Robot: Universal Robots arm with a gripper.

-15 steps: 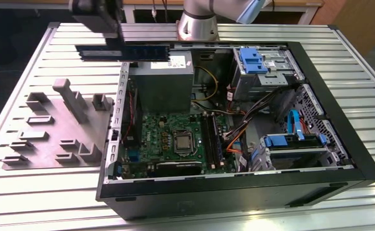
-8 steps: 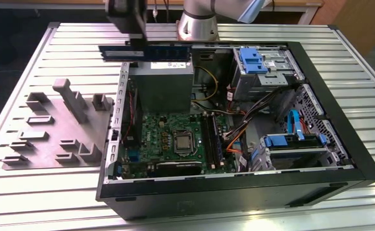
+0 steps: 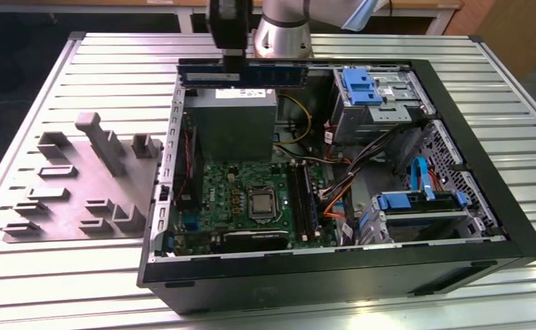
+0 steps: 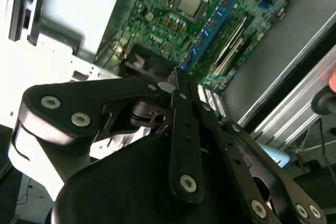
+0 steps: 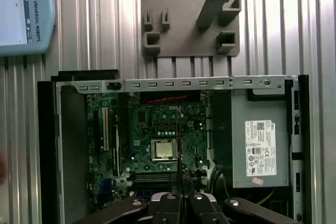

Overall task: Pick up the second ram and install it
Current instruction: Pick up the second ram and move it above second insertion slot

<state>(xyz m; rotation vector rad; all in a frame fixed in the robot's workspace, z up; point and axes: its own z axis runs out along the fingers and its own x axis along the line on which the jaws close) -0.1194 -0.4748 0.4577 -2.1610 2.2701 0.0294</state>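
Observation:
The second ram (image 3: 268,73) is a long dark green-blue stick with black chips. It hangs level above the open computer case (image 3: 341,271) in the exterior view. My gripper (image 3: 234,63) is shut on the stick's upper edge, left of its middle. In the second wrist view the stick (image 4: 210,24) runs out from between the shut fingers (image 4: 181,103), over the motherboard (image 4: 157,19). The first wrist view looks straight down past the gripper (image 5: 181,182) at the thin stick edge (image 5: 178,145) above the motherboard (image 5: 147,129). Long black slot strips (image 3: 305,199) lie right of the processor (image 3: 261,203).
A grey power supply (image 3: 235,124) sits off to one side of the held stick. Blue drive cages (image 3: 360,86) and loose cables (image 3: 341,185) fill the case on the exterior view's right. A grey holder plate (image 3: 84,185) lies on the slatted table left of the case. A pendant (image 5: 26,9) rests nearby.

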